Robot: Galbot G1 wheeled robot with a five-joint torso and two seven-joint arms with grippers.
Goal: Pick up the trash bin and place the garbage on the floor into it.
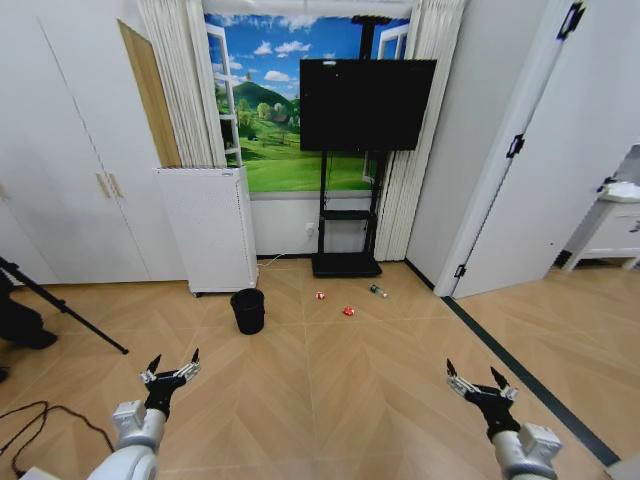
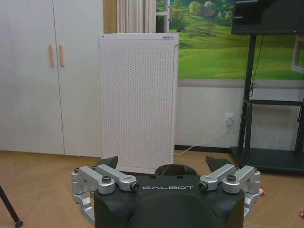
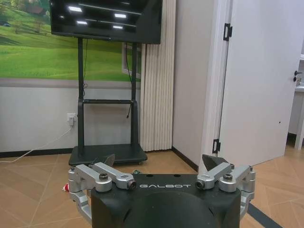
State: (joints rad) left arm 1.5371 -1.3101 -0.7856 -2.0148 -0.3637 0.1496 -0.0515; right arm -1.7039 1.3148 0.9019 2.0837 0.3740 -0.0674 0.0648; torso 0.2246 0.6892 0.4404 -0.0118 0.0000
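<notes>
One black trash bin (image 1: 248, 310) stands on the herringbone wood floor (image 1: 330, 390), and three bits of garbage lie to its right: a red-and-white can (image 1: 320, 295) nearest the bin, a second red-and-white can (image 1: 348, 311) a little further right and closer to the robot, and a small green bottle (image 1: 378, 291) beyond that, near the base of the TV stand (image 1: 346, 265). The three pieces lie apart from one another, none touching the bin.

Two grippers hang low at the front. The left gripper (image 1: 171, 372) has its fingers spread wide with nothing between them; the right gripper (image 1: 481, 384) is spread the same way, also bare. The bin sits well ahead of the left gripper and slightly to its right, a long stretch of bare floor between them. The litter is well apart from both sets of fingers, lying ahead and between the two arms. In the left wrist view the bin's rim (image 2: 176, 169) peeks up between the parted fingertips (image 2: 108, 162), far beyond them.

The bin is small, round, matt black and slightly tapered, open at the top, upright. It stands just in front of the tall white perforated appliance (image 1: 210, 228), off its right corner, not touching it. The cans are tiny and red with white marks; whether they are crushed I cannot tell. The bottle lies on its side. A black television (image 1: 366, 90) hangs on the stand, before a landscape mural (image 1: 270, 110).
</notes>
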